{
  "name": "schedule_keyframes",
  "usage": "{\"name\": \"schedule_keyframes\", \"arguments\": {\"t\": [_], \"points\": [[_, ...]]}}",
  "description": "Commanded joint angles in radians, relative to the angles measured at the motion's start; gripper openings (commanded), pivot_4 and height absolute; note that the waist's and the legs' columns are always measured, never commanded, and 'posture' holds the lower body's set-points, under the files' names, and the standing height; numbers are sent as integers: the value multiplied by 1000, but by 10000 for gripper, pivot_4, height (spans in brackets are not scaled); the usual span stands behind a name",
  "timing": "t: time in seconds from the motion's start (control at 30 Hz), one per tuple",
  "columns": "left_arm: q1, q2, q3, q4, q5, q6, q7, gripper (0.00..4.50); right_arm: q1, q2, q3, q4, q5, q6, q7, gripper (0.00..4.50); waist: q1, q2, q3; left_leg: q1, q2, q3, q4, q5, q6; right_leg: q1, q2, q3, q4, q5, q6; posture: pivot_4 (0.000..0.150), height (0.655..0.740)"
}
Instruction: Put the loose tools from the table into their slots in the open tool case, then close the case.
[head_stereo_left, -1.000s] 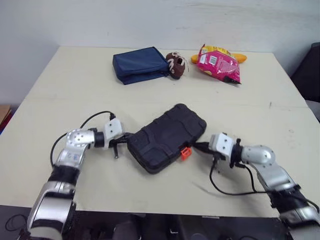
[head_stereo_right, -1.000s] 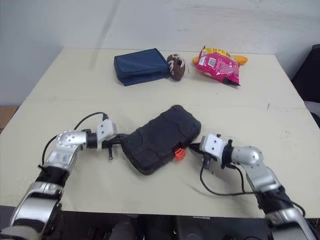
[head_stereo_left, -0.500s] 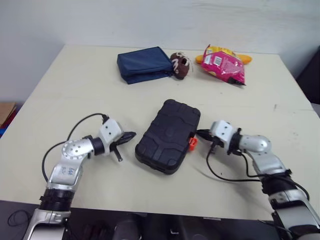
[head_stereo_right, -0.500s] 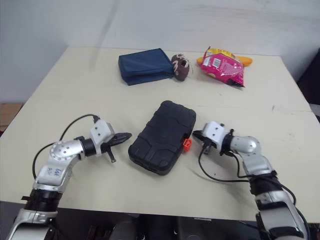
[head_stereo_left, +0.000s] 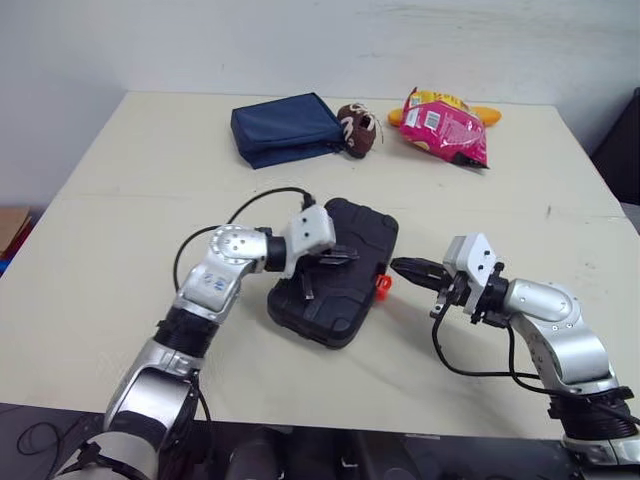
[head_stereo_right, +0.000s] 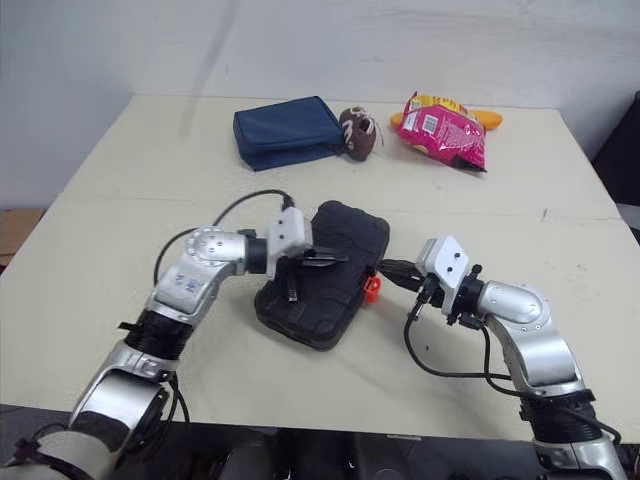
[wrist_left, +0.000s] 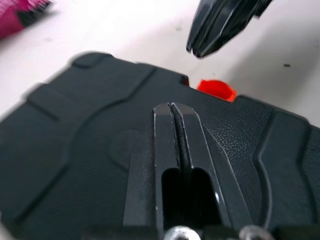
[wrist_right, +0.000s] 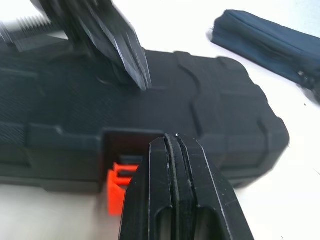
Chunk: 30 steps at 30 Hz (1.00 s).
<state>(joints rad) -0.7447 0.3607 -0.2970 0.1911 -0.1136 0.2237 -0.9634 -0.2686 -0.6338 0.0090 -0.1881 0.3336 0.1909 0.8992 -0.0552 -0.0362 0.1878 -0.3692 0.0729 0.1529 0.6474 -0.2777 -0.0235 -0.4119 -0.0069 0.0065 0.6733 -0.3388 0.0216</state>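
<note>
At the middle of the surface (head_stereo_left: 120, 230), find the black tool case (head_stereo_left: 335, 275) lying flat with lid down, turned lengthwise away from the robot, orange latch (head_stereo_left: 382, 285) on the side facing the right arm. Judging by that, past the slotting of tools and into the closing step, probably the fastening of the latch. Cannot see inside the case, so cannot vouch for any tool in any slot. Note the left jaws clenched tight, holding nothing, poised over the lid near its middle; cannot tell whether touching the plastic or just above it. Note the right jaws likewise pressed together and empty, tips aimed at the latch from just beside it, not touching. Suspect the orange tab of standing proud of its recess in the right wrist view, not flush; hard to be sure. Calls next, most likely, for steadying the lid from above with the left jaws while easing the right tips forward onto the tab and pressing until snapped home. Needs a straight, gentle push, to avoid sliding or swivelling the case on the smooth surface. Farther back, well apart from the work, see a blue zipped pouch (head_stereo_left: 283, 128), shut, contents unknown, a small brown football toy (head_stereo_left: 356, 129) just beside its corner, and a pink snack bag (head_stereo_left: 445, 126) near that.
</note>
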Motion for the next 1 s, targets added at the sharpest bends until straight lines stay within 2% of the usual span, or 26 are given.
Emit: {"name": "schedule_keyframes", "arguments": {"t": [0.03, 0.17, 0.5, 0.83, 1.0], "points": [[4, 4, -34, 29, 42, -22, -13, 0, 12, -14, 10, -72, -7, 21, -3, 850, 1, 0, 0, 0, 0, 0, 0, 0, 0, 0, 0, 0, 0, 0, 0, 1500, 7400], [37, -3, -34, 25, 39, -7, -8, 0, 43, -47, 58, -60, -93, -7, -2, 850, 2, 0, 0, 1, -1, 0, 1, 0, 0, 1, -1, 0, 0, 0, 0, 1500, 7400], [54, 25, -26, 33, 49, -10, -17, 0, 178, -113, 21, -66, -98, 19, 31, 850, 0, 2, -2, 2, -1, -2, 0, 0, 1, 3, -1, 0, 0, 0, 0, 1500, 7400], [64, 34, -45, 37, 66, 15, -19, 0, 44, 45, 130, 111, -196, -62, -50, 850, -3, 2, -3, 3, -1, -2, 0, 1, -1, 3, 0, 0, 1, -1, 0, 1500, 7400], [78, 69, -96, 114, 107, -63, -72, 0, -33, 115, 155, 199, -192, -153, -21, 850, -8, 3, -4, 5, 0, -2, 0, 1, -1, 4, 0, 0, 2, -1, 0, 1500, 7400]]}}
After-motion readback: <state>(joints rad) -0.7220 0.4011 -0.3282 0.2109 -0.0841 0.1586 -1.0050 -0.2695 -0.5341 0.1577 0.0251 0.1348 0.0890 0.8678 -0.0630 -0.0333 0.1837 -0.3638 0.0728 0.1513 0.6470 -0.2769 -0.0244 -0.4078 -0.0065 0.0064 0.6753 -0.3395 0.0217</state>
